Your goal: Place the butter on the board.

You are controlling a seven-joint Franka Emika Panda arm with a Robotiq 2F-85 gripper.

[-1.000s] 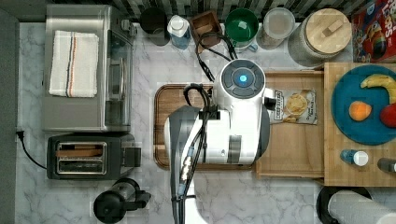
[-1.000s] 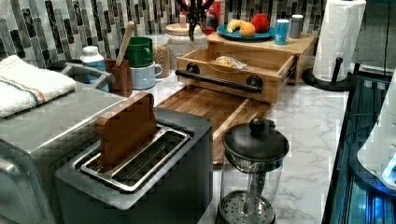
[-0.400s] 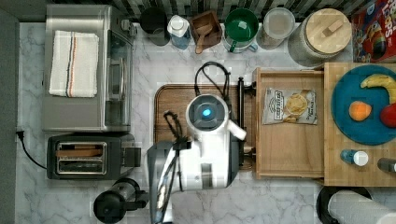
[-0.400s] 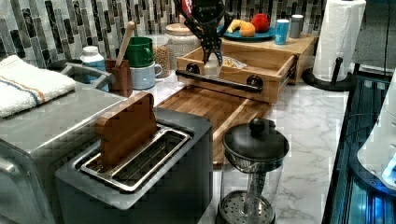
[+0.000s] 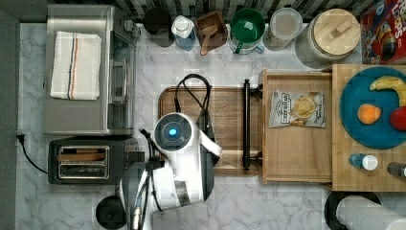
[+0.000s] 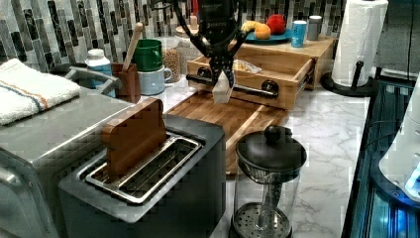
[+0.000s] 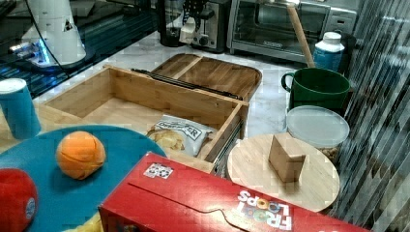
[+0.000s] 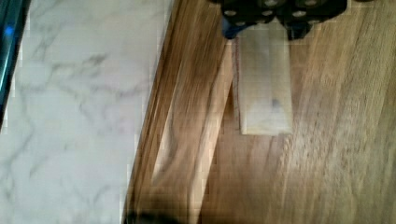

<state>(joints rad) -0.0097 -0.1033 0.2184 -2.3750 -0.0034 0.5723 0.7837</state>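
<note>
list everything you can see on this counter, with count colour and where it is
board: 1, dark brown, counter centre, below the hand
butter: 1, pale stick, held above the board
drawer: 1, light wood, pulled open, top view's right of the board
chip bag: 1, white, inside the drawer
plate: 1, blue, on the cabinet top, holding fruit
toaster: 1, black, top view's left
toaster oven: 1, silver, beside the toaster
towel: 1, white, striped, on the toaster oven
mug: 1, green, by the backsplash
cereal box: 1, red, right view's bottom edge
paper towel roll: 1, white, left view's right
hand: 1, black, shut on the butter
</note>
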